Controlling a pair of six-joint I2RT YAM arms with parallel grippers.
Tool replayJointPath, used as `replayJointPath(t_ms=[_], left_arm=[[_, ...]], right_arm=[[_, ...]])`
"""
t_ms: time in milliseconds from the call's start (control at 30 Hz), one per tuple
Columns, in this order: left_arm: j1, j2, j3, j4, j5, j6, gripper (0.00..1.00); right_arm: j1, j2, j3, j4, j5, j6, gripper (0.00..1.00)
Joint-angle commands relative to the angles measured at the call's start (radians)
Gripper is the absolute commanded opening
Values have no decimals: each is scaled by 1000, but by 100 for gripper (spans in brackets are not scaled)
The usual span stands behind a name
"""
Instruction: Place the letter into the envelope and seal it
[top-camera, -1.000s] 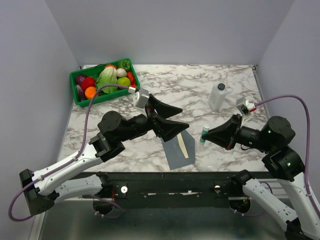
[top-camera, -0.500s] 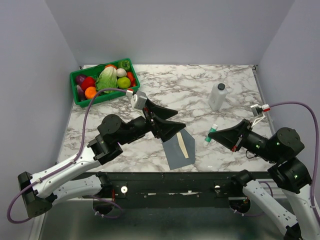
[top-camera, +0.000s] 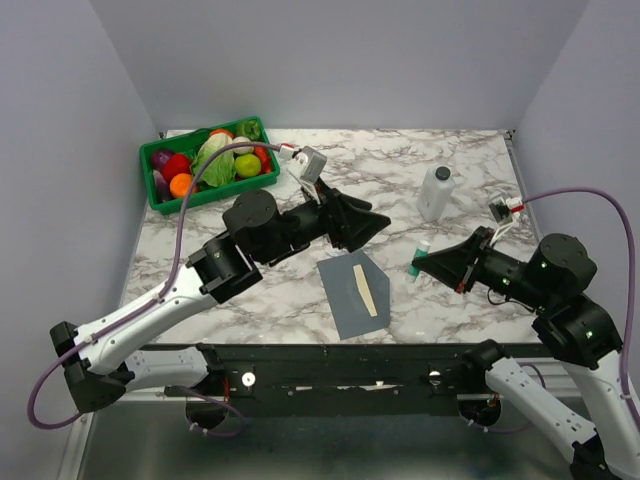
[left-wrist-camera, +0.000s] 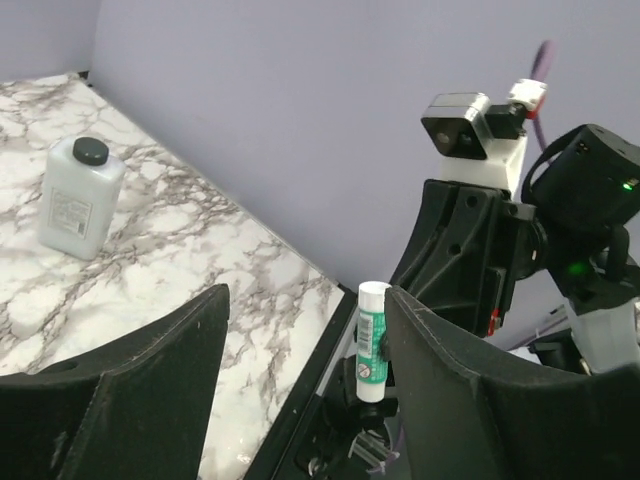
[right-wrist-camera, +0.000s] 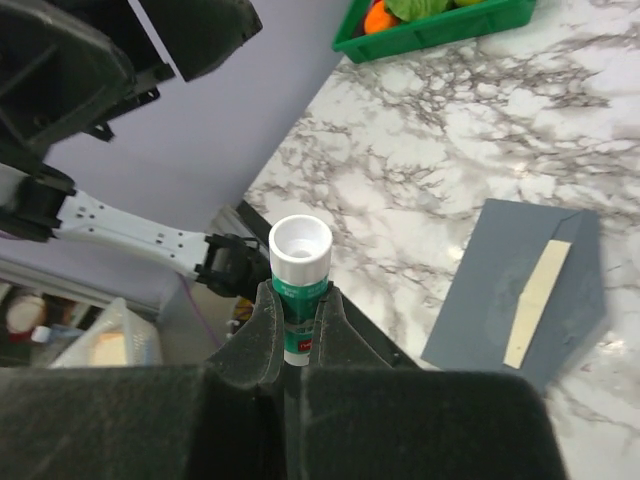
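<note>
The slate-grey envelope (top-camera: 350, 297) lies flat near the table's front edge, also in the right wrist view (right-wrist-camera: 500, 290). A narrow cream-tan strip (top-camera: 364, 291) shows along its flap seam (right-wrist-camera: 537, 290); I take it for an edge of the letter, the rest hidden. My left gripper (top-camera: 377, 221) is open and empty, raised behind the envelope, apart from it; its fingers frame the left wrist view (left-wrist-camera: 305, 300). My right gripper (top-camera: 422, 264) is shut on a green-and-white glue stick (right-wrist-camera: 298, 270), right of the envelope. The stick also shows in the left wrist view (left-wrist-camera: 372, 340).
A green bin (top-camera: 168, 197) of toy vegetables stands at the back left. A white bottle (top-camera: 435, 193) with a black cap stands at the back right, also in the left wrist view (left-wrist-camera: 75, 200). Purple walls enclose the marble table (top-camera: 450, 160).
My left gripper has swung back and right. My right gripper has kept hold of the glue stick and shifted slightly.
</note>
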Motion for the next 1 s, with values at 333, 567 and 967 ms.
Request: replayJointPath(t_ms=[333, 567, 967], left_arm=[[-152, 255, 341, -370, -198, 111, 68], [-186, 315, 406, -413, -232, 129, 67], [-209, 344, 422, -406, -205, 134, 67]], right_arm=[[3, 62, 56, -34, -14, -211, 1], [2, 53, 49, -29, -20, -208, 1], [3, 50, 42, -17, -21, -201, 1]])
